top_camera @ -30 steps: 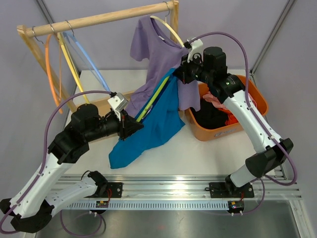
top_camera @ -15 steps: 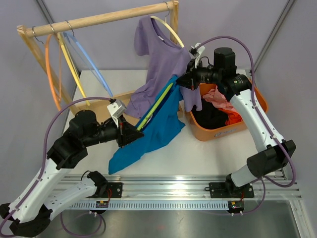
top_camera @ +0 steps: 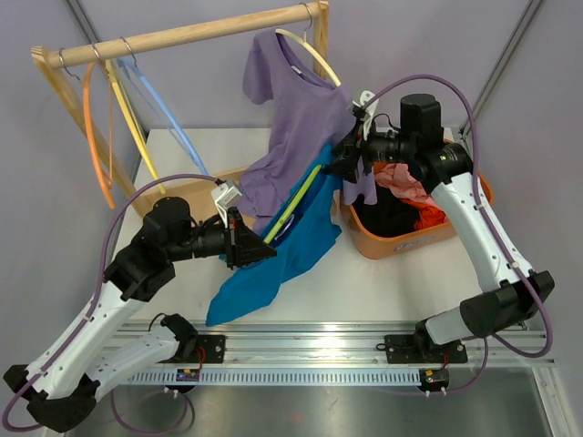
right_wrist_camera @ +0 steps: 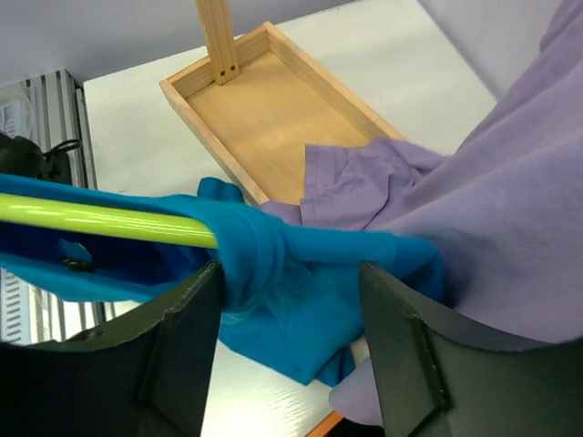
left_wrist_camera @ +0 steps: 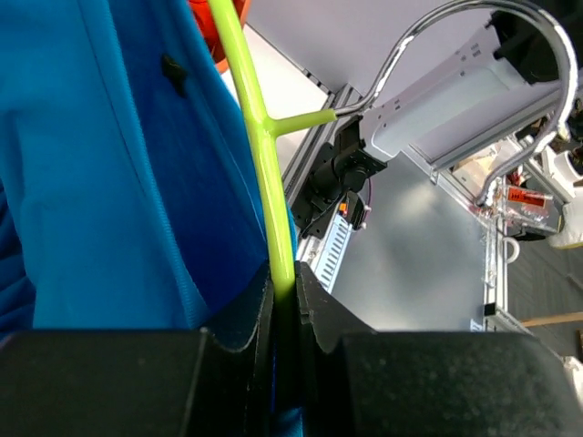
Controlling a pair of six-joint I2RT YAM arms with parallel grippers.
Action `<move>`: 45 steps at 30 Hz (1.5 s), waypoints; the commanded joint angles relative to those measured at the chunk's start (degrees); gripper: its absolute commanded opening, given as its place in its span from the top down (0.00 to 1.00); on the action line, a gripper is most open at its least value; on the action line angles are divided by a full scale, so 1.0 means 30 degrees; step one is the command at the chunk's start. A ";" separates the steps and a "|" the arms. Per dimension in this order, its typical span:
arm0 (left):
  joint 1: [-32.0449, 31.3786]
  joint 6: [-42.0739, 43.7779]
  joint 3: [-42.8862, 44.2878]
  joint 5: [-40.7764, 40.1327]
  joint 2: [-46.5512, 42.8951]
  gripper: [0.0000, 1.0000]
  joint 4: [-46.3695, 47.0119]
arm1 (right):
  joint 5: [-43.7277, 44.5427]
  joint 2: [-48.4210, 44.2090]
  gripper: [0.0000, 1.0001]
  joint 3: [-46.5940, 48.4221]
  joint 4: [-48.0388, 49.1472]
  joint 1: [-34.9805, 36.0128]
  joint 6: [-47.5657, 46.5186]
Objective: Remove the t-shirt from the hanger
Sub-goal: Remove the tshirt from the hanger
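A blue t-shirt (top_camera: 273, 259) hangs bunched on a lime green hanger (top_camera: 293, 202) that slants over the table. My left gripper (top_camera: 260, 250) is shut on the hanger's lower end. In the left wrist view the green bar (left_wrist_camera: 264, 155) runs straight into the closed left gripper (left_wrist_camera: 284, 296), with blue cloth (left_wrist_camera: 100, 164) beside it. My right gripper (top_camera: 342, 164) stands open at the hanger's upper end. In the right wrist view its jaws (right_wrist_camera: 290, 273) straddle a wad of blue shirt (right_wrist_camera: 319, 264) wrapped on the green hanger (right_wrist_camera: 100, 220) without pinching it.
A purple t-shirt (top_camera: 296, 118) hangs from the wooden rack (top_camera: 182, 36) and drapes against the blue one. Orange, yellow and blue empty hangers (top_camera: 127, 109) hang at the left. An orange bin (top_camera: 455, 223) of clothes stands at the right. The rack's wooden base tray (right_wrist_camera: 264, 109) lies behind.
My right gripper has opened and let go of the blue shirt after shifting toward the front. The left gripper has moved right with the hanger, still shut on it.
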 commanded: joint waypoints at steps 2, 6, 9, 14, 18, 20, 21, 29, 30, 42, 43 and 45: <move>0.1176 -0.1364 -0.0595 0.1274 -0.0283 1.00 0.1586 | -0.1717 -0.1955 0.30 0.0559 -0.0833 -0.0108 -0.3136; 0.2204 -0.1512 -0.0772 0.2209 -0.0372 1.00 0.1470 | -0.3528 -0.2423 0.18 0.0968 -0.3320 -0.0137 -0.7423; 0.2265 -0.1454 -0.0742 0.2884 -0.0285 1.00 0.1585 | -0.5814 -0.2251 0.15 0.1407 -0.6043 -0.0108 -1.1766; 0.2265 -0.1366 -0.0421 0.5022 0.0650 1.00 0.1938 | -0.7379 -0.0671 0.14 0.3279 -1.0646 0.1379 -1.7859; 0.2265 -0.1015 0.0368 0.5932 0.1384 1.00 0.1443 | -0.5737 0.1377 0.16 0.5620 -1.2993 0.3229 -2.0567; 0.2265 -0.0576 0.0721 0.6341 0.1648 1.00 0.1148 | -0.5094 0.2083 0.19 0.6356 -1.4018 0.3786 -2.1357; 0.2265 -0.0517 0.0838 0.6372 0.1794 1.00 0.1060 | -0.4915 0.2841 0.21 0.7172 -1.4603 0.4195 -2.1797; 0.2265 -0.0106 0.1513 0.6109 0.1972 1.00 0.0590 | -0.3950 0.5076 0.42 1.0112 -2.0117 0.4785 -2.4758; 0.2294 -0.0106 0.1513 0.6109 0.2001 1.00 0.0590 | -0.3889 0.5017 0.44 0.9936 -2.0117 0.4814 -2.4703; 0.2762 0.2091 0.2802 0.4205 0.2908 1.00 -0.2749 | -0.4210 0.3140 0.47 0.9113 -1.7592 0.4961 -2.1095; 0.2792 0.2149 0.2889 0.4263 0.2938 1.00 -0.2750 | -0.4240 0.3199 0.47 0.9114 -1.8786 0.4990 -2.1505; 0.2792 0.2295 0.3065 0.4321 0.3113 1.00 -0.2750 | -0.4269 0.3375 0.47 0.8794 -1.9615 0.5135 -2.2328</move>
